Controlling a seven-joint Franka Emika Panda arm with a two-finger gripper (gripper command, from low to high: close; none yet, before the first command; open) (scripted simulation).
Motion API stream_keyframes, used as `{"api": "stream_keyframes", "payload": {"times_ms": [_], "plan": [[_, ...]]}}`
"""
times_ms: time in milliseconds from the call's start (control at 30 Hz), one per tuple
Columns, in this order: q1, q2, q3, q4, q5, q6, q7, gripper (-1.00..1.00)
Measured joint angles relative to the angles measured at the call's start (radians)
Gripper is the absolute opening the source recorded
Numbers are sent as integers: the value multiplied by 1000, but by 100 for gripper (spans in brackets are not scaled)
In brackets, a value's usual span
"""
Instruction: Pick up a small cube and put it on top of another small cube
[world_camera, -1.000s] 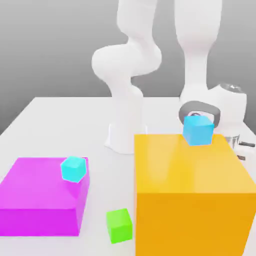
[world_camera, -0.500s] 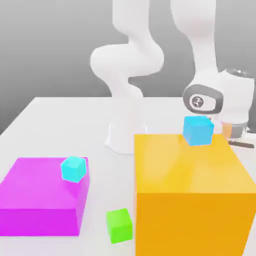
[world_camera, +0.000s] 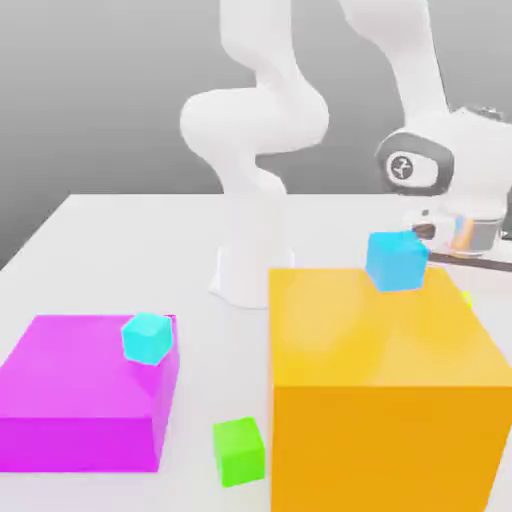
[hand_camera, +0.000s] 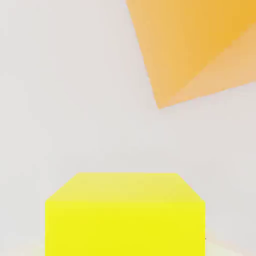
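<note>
The arm (world_camera: 262, 120) consists of smooth, glossy white rounded segments rising from a white cylindrical base on the tabletop (world_camera: 120, 240), ending in a white wrist housing with a dark grey ring around a round white cap bearing a small dark mark, above a metallic flange.

Two big blocks stand on the white table (world_camera: 90, 235): one large orange block (world_camera: 380, 390) and one flat magenta block (world_camera: 80, 390). Four small cubes are in sight: one small blue cube (world_camera: 396, 261) on the orange block, one small cyan cube (world_camera: 147, 338) on the magenta block, one small green cube (world_camera: 238, 451) on the table, and one small bright yellow cube (hand_camera: 125, 215). There is one white robot arm (world_camera: 260, 130).
</note>
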Motion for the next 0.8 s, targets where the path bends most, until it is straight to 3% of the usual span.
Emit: {"api": "stream_keyframes", "payload": {"times_ms": [200, 600, 667, 767, 800], "plan": [[-6, -162, -10, 125, -20, -240, -52, -100], [-155, -501, -227, 207, 315, -683, 377, -100], [-178, -517, -247, 181, 365, -685, 454, -100], [-183, -487, -236, 103, 393, -581, 480, -100], [-183, -480, -233, 89, 396, -560, 483, 100]]}}
